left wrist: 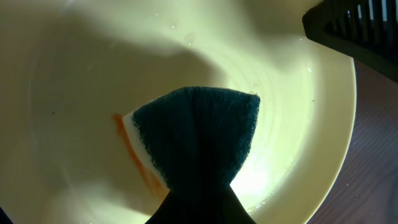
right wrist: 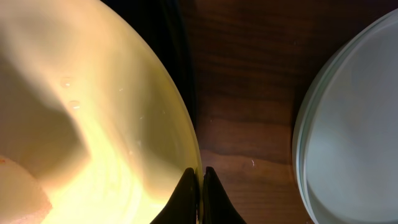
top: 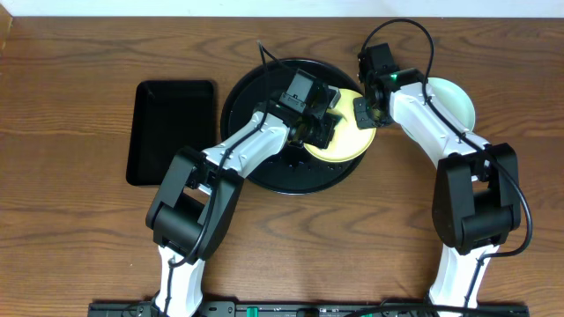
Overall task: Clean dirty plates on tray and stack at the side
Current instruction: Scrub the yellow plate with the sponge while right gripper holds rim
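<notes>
Your left jaws pinch the sponge (left wrist: 196,134) against the yellow plate (top: 348,145), at the right edge of the tray (top: 291,176); right jaws clamp its rim. Scrub firmly over the orange smear (left wrist: 134,155), holding the rim steady.

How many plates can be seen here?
2: one yellow plate on the round black tray, one pale green plate on the table beside it. Another may hide beneath the green one.
</notes>
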Controlling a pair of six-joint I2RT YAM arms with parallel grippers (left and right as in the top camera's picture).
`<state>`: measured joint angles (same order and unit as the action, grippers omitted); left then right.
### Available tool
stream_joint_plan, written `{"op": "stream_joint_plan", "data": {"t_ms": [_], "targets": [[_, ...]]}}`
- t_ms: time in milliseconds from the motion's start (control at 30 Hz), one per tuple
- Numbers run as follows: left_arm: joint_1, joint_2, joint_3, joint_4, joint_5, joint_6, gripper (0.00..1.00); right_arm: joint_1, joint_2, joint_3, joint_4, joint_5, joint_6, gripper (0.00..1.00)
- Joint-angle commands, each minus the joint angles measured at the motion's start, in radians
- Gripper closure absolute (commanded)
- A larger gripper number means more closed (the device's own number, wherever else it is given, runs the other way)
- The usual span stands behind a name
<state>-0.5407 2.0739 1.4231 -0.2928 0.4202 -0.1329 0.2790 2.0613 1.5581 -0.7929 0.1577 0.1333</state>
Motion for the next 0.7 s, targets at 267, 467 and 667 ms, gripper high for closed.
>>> {"op": "stream_joint_plan", "data": {"t_ms": [267, 467, 667], "targets": [[-0.002, 0.025, -0.013, 0.04, 0.013, 0.009, 0.92, 0.007, -0.029, -0.009, -0.005, 0.044, 0.011, 0.99], [-0.006, 0.047, -0.014, 0.04, 0.013, 0.008, 0.92, 0.007, -0.029, -0.009, -0.008, 0.044, 0.011, 0.99], [-0.025, 0.076, -0.014, 0.047, 0.005, 0.009, 0.92, 0.008, -0.029, -0.009, -0.01, 0.044, 0.009, 0.99]]}}
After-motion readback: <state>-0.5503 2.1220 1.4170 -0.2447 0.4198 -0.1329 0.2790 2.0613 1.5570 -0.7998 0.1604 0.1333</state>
